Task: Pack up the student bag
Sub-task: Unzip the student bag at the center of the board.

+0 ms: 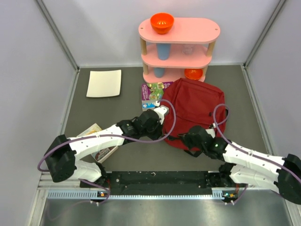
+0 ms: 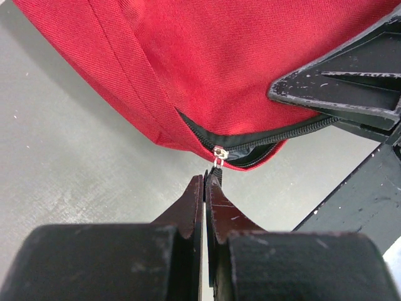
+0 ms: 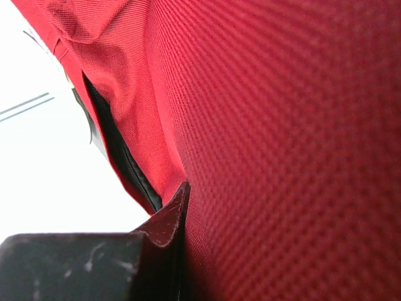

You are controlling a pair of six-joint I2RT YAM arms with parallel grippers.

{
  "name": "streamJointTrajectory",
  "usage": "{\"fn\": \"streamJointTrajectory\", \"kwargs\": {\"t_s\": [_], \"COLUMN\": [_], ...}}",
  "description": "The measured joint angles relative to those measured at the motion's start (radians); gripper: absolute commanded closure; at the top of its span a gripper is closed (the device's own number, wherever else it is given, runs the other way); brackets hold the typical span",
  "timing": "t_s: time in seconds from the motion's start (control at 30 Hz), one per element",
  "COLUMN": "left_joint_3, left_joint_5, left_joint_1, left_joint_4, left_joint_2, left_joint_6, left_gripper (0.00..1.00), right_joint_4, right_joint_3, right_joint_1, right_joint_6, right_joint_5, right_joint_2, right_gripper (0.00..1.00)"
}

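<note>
Red student bag (image 1: 194, 113), left hand (image 2: 205, 179) pinching zipper pull (image 2: 218, 158), right hand (image 3: 182, 204) gripping it.

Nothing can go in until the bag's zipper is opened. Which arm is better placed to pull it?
Left. The left fingers are shut on the zipper pull of the student bag. The right fingers pinch red fabric beside the zipper, likely better for bracing.

Coarse-woven matt red cloth of the student bag (image 2: 250, 56) (shiny metal zipper pull (image 2: 218, 153)), scuffed matt table (image 2: 75, 175)
</note>
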Motion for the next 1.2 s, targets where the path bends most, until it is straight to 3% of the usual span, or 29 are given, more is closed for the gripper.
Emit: {"fn": "streamJointTrajectory", "kwargs": {"t_s": [0.23,0.43,0.63,0.93,1.2], "left_joint_3": [0.038,0.180,0.272,0.273,0.280], "left_joint_5": [-0.029,-0.040,-0.055,-0.053,0.004], "left_joint_1": [-0.008,-0.006,-0.005,0.081,0.117], "left_joint_4": [0.006,-0.001,-0.048,-0.042,0.001], "left_joint_2": [0.001,0.082,0.170,0.251,0.334], "left_joint_6": [0.019,0.055,0.097,0.117,0.121], "left_gripper": [1.00,1.00,1.00,1.00,1.00], "right_joint_4": [-0.059,-0.113,-0.159,-0.192,-0.201], "right_joint_3": [-0.069,-0.135,-0.154,-0.198,-0.219], "right_joint_1": [-0.027,-0.033,-0.033,-0.035,-0.037], "right_joint_6": [-0.201,-0.327,-0.397,-0.497,-0.532], "right_joint_5": [-0.025,-0.052,-0.057,-0.051,-0.051], "right_joint_2": [-0.223,-0.361,-0.420,-0.568,-0.591], "right_gripper": [1.00,1.00,1.00,1.00,1.00]}}
